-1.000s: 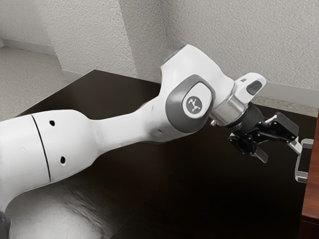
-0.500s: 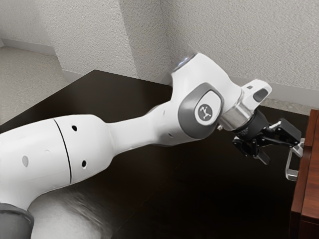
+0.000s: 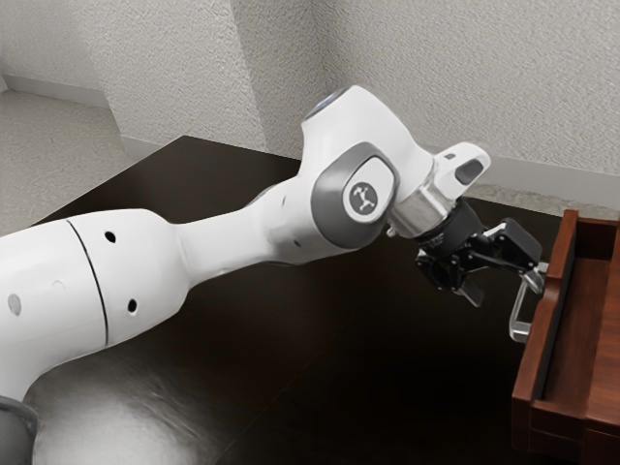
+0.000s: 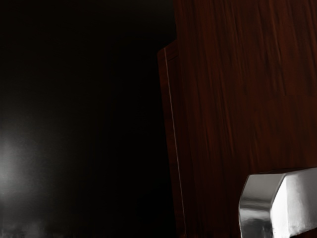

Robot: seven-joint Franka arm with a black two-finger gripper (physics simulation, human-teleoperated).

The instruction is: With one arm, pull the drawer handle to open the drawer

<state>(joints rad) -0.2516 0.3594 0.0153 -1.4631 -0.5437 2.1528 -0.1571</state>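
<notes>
The white arm (image 3: 242,232) enters from the exterior view's left and reaches to the right of the frame, where its black gripper (image 3: 504,281) meets the top end of the metal handle (image 3: 523,308); the gripper's dark body blends with the dark table (image 3: 291,387) at that spot, so I cannot tell whether it is clamped on the handle or merely resting against it; the handle stands nearly upright on the front panel of the reddish-brown wooden drawer (image 3: 572,329) at the right edge of the frame; the drawer's hollow inside shows from above, so it is at least partly open, but its far end and whatever houses it are cut off by the right and lower edges; the arm's base is cut off at lower left; in the wrist view the drawer (image 4: 237,99) front fills the right half as wood grain, with the table (image 4: 74,124) an almost featureless black on the left; the handle (image 4: 280,203) appears at lower right, cropped by the frame's edge.
</notes>
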